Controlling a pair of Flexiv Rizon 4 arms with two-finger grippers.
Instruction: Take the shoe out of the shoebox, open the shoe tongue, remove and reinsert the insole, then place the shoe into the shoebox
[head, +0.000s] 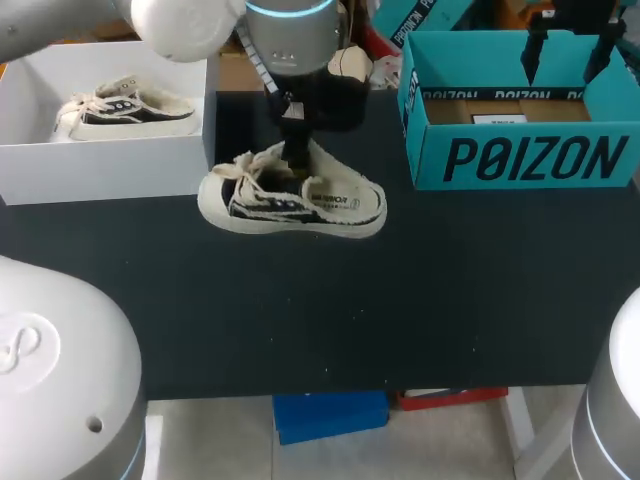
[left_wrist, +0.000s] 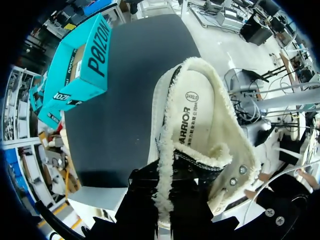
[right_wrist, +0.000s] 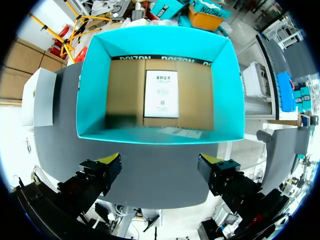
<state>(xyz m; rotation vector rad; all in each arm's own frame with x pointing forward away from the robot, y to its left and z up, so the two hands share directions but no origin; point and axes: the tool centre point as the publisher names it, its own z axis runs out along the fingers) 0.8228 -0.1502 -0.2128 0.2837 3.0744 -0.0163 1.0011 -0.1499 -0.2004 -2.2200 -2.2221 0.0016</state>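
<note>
Above the black table (head: 450, 300) the shoe (head: 330, 205) is hanging between the boxes, and the left gripper (head: 295, 152) is pinching its fleecy collar edge. Nothing is pinning the sole, so a pull is probably risking swinging or tipping the shoe, or the fleece slipping free. Two boxes are showing, a white box (head: 100, 165) and an empty teal box (head: 520, 160). There are two shoes, the second shoe (head: 125, 110) lying in the white box. Of two grippers, the right gripper (right_wrist: 159, 161) is hanging spread and empty above the teal box.
</note>
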